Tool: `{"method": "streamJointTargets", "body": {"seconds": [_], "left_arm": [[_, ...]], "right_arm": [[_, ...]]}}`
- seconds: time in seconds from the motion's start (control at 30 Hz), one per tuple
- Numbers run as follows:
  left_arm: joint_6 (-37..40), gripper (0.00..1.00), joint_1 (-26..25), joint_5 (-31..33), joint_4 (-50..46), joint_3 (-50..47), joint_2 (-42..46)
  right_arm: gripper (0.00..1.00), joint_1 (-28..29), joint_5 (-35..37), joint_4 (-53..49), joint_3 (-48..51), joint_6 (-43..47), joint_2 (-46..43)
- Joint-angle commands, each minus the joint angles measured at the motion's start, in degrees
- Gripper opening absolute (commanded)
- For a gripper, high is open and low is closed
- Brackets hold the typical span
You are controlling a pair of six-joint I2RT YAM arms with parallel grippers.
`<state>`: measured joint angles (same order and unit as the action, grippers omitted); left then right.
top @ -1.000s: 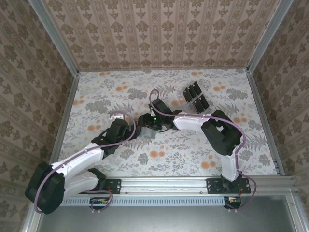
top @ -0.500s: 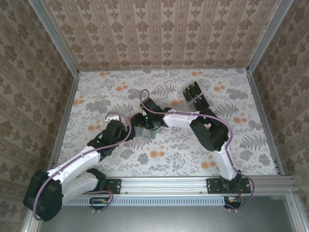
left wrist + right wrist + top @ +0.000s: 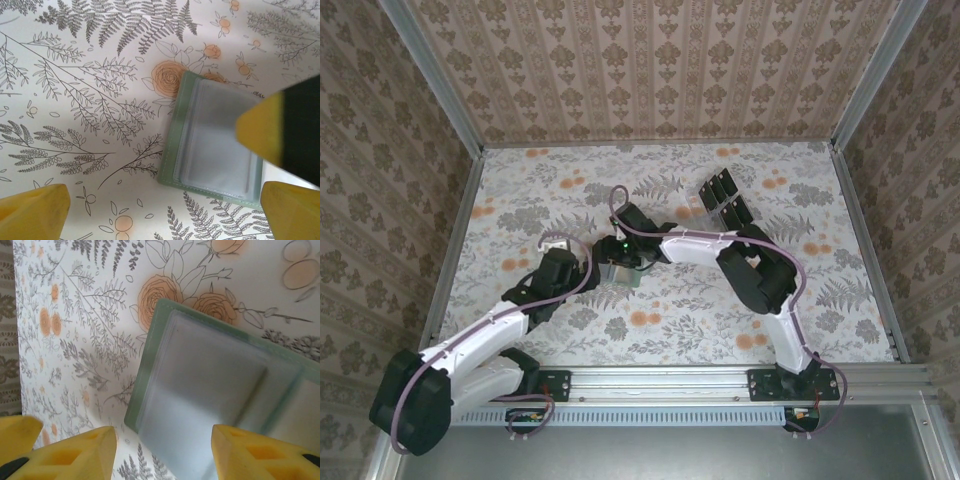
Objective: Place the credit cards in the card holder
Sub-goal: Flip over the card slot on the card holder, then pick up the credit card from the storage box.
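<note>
The card holder [image 3: 215,145] lies open on the flowered table, sage green with clear sleeves inside [image 3: 210,375]. In the top view it sits mid-table [image 3: 626,280], between the two wrists. My left gripper [image 3: 165,205] is open, low over the table at the holder's near-left corner, with nothing between its fingers. My right gripper [image 3: 162,450] hovers close over the holder's clear sleeve, its yellow jaws apart and no card between them. One right finger [image 3: 272,130] covers the holder's far side in the left wrist view. Black credit cards [image 3: 723,186] stand at the back right.
The cards stand in a clear slotted tray [image 3: 708,205] behind the right forearm [image 3: 695,245]. Patterned walls with metal posts [image 3: 455,250] enclose the table on three sides. A rail [image 3: 660,380] runs along the near edge.
The right arm has swung left and its gripper came down closer over the holder, mostly in the first half second. The left wrist shifted slightly left. The holder has stayed in place.
</note>
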<state>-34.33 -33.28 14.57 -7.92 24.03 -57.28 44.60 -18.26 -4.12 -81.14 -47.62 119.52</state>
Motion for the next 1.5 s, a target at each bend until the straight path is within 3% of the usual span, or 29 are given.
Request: {"method": "streamJointTargets", "body": {"seconds": [0.0,0.17,0.37,0.6,0.83,1.47], "left_arm": [[0.2,1.0,0.4,-0.6,-0.2,1.6,-1.4],[1.0,1.0,0.6,-1.5,-0.4,3.9,-4.6],[2.1,1.0,1.4,-2.7,-2.2,7.8,-9.4],[3.3,1.0,2.6,-4.0,-3.1,10.1,-11.7],[3.3,1.0,3.1,-5.3,-3.0,10.6,-13.1],[3.7,1.0,3.6,-5.7,-3.9,11.0,-13.0]], "right_arm": [[0.55,-2.4,-0.1,-2.7,1.3,5.4,-9.3],[0.55,-8.2,5.6,-15.4,0.7,14.3,-15.6],[0.52,-15.6,19.6,-29.7,-4.2,24.0,-15.7],[0.4,-18.5,35.4,-34.8,-10.6,31.4,-9.9],[0.38,-19.0,45.1,-36.3,-16.5,36.7,-4.2],[0.35,-22.2,46.6,-36.5,-22.3,38.8,4.8]]}}
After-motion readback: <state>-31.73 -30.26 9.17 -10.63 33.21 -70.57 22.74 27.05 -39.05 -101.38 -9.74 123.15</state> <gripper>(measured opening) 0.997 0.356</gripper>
